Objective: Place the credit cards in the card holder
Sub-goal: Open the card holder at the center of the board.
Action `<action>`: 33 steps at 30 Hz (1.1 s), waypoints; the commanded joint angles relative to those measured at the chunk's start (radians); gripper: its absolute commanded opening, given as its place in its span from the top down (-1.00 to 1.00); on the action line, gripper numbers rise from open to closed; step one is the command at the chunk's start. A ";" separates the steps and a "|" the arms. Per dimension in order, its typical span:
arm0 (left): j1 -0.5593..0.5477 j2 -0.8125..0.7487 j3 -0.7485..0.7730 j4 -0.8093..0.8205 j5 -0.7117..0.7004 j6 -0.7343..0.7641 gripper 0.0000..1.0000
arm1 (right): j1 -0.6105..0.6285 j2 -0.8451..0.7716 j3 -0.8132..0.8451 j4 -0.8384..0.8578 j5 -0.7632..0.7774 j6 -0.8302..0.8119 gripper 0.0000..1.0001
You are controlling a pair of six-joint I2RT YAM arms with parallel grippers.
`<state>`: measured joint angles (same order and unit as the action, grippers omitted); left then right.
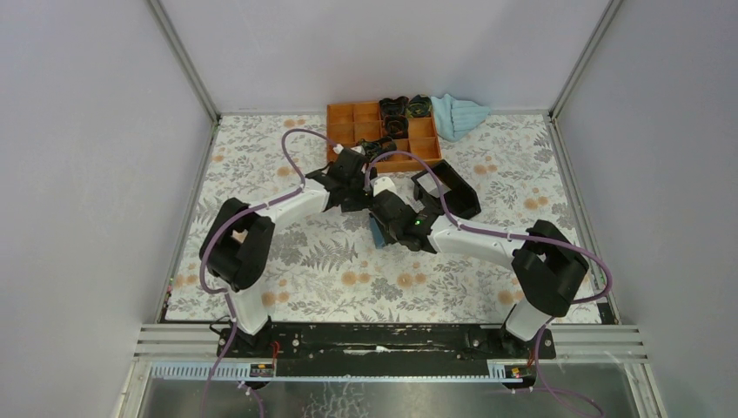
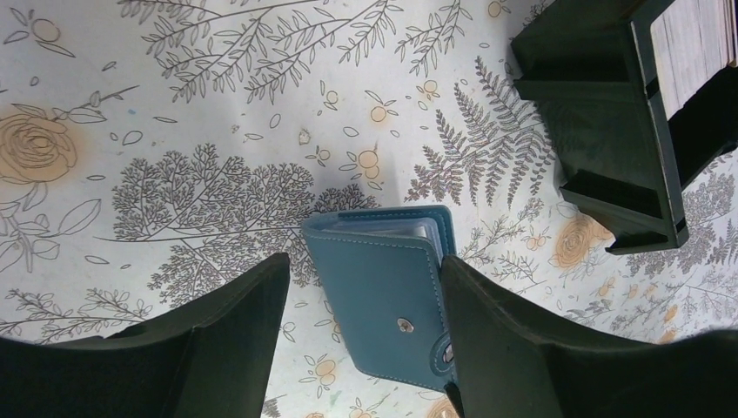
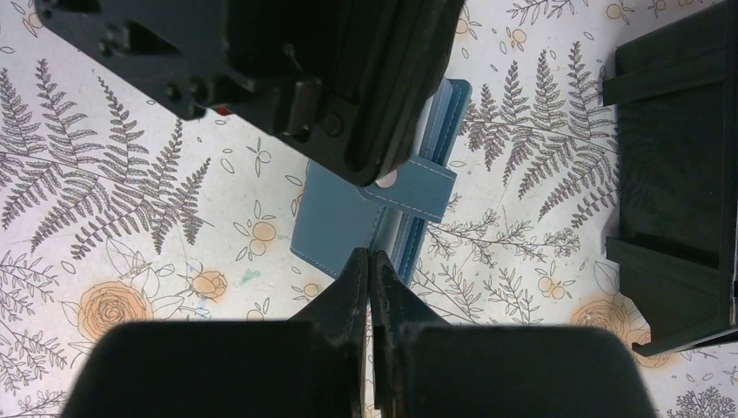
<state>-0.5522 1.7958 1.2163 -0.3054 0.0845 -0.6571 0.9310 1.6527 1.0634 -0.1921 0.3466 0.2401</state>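
The dark teal card holder [image 1: 377, 231] is held folded above the flowered table, with its clasp strap [image 3: 425, 192] over one edge. My left gripper [image 2: 365, 259] is open and hangs just above the holder [image 2: 379, 287]; its right finger [image 2: 487, 331] is against the holder's clasp edge. My right gripper [image 3: 370, 254] has its tips at the near edge of the holder [image 3: 335, 226], where the cover meets the inner sleeves. I cannot tell whether it pinches anything. No tan-orange credit card shows. The left gripper's body [image 3: 331, 70] hides the holder's far half.
A black box [image 1: 448, 193] stands open just right of the grippers, with a pale stack [image 2: 692, 43] inside. An orange compartment tray [image 1: 383, 135] with dark parts sits at the back, a light blue cloth [image 1: 459, 113] beside it. Both arms crowd the table's middle.
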 commanded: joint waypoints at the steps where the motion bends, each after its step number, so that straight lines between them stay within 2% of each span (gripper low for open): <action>1: -0.016 0.028 0.035 0.042 0.013 -0.004 -0.42 | 0.013 -0.004 0.043 0.019 0.016 0.008 1.00; 13: -0.035 0.054 0.034 0.045 0.014 -0.006 -0.33 | 0.017 0.004 0.049 0.013 0.018 0.006 1.00; 17: -0.038 0.050 0.027 0.040 0.017 -0.004 -0.03 | 0.018 0.003 0.048 0.011 0.028 0.008 1.00; 25: -0.044 0.029 -0.022 0.053 0.017 -0.015 0.44 | 0.017 0.005 0.043 0.007 0.038 0.017 1.00; 30: -0.045 0.020 -0.041 0.058 0.026 -0.010 0.99 | 0.017 0.001 0.041 0.008 0.037 0.020 1.00; 32: -0.046 0.018 -0.049 0.060 0.028 -0.006 1.00 | 0.017 -0.002 0.042 0.008 0.030 0.022 0.98; 33: -0.046 0.016 -0.053 0.063 0.030 -0.006 1.00 | 0.016 -0.004 0.041 0.009 0.027 0.021 0.89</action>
<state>-0.5888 1.8267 1.1992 -0.2474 0.1150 -0.6838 0.9428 1.6588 1.0649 -0.2016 0.3473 0.2581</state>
